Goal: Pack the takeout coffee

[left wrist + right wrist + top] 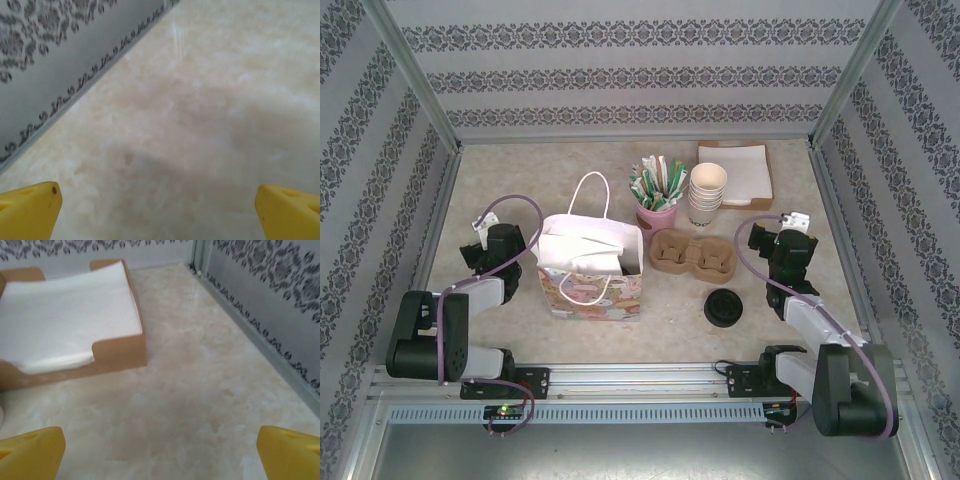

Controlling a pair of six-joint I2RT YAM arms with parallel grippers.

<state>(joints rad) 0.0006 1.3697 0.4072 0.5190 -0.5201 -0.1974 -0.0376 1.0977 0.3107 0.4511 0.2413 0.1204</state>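
Observation:
The takeout coffee is hidden or out of view. A patterned paper gift bag (590, 268) with white handles stands open left of centre, with white paper inside. My left gripper (483, 230) is just left of the bag. In the left wrist view it (160, 215) is open over bare tabletop, its yellow fingertips (30, 210) far apart. My right gripper (790, 222) is at the right, beside the cardboard cup carrier (692, 256). It (160, 455) is open too, with nothing between its fingertips (32, 452).
A stack of lidless cream cups (707, 193) and a pink cup of sachets (657, 195) stand at the back. Black lids (722, 307) lie in front of the carrier. A brown napkin tray (735, 172) (120, 352) sits at the back right. Patterned walls (260, 285) enclose the table.

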